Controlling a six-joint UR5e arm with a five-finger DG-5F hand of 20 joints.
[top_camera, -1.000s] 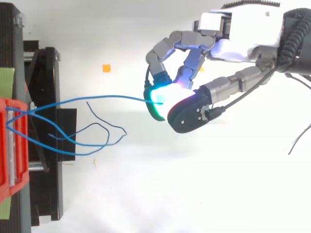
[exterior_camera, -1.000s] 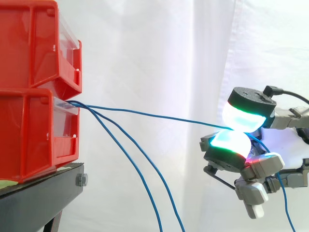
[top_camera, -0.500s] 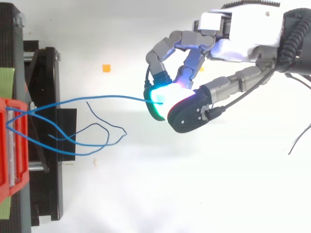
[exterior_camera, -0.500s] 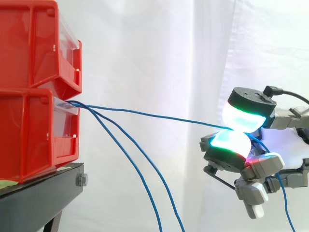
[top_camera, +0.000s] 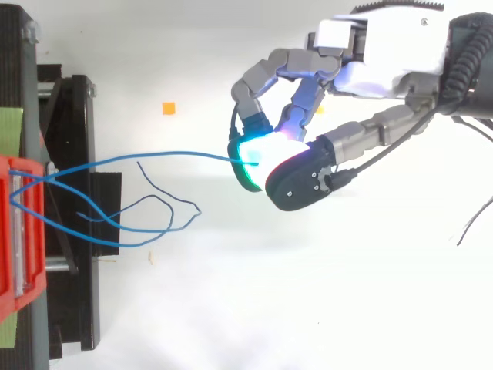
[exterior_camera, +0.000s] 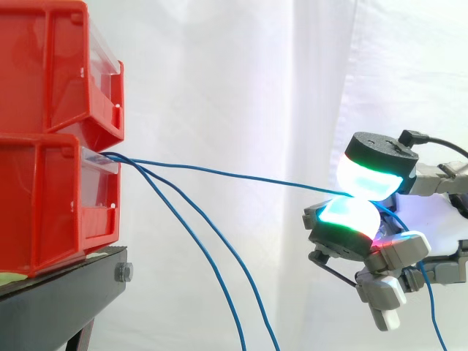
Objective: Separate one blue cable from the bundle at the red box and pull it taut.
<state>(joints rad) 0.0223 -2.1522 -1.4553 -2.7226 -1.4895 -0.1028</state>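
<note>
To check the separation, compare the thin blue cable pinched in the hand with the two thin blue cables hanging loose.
The pinched blue cable runs nearly straight and almost level from the lower red bin to the hand, clamped between its glowing pads. The loose blue cables sag in steep curves, with nothing holding them. All are thin, blue and leave that bin.

Two red bins (exterior_camera: 51, 80), three blue cables (exterior_camera: 219, 172), one black stand (exterior_camera: 58, 292), one robot hand (top_camera: 370, 69).

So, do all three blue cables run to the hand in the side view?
No: one blue cable reaches the hand, while the other two cables hang down from the lower red bin.
</note>
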